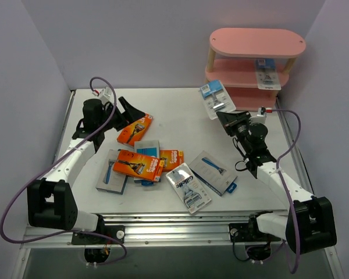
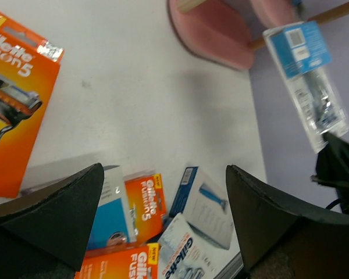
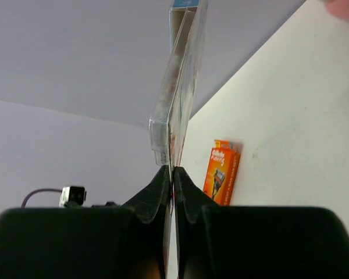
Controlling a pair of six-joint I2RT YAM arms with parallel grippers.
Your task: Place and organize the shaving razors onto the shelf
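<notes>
white worktop, lilac walls. right gripper clamped tight on a blue-white blister card, held in the air just before the pink shelf at the far right corner. 1 more card lies on its middle tier. left gripper, jaws wide apart, hovers over an orange box far left; other packs heap mid-worktop.

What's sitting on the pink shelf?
One blue-and-white razor pack lies on the middle board of the shelf. Most of the bottom board is covered by the boards above, so what is there cannot be seen.
</notes>
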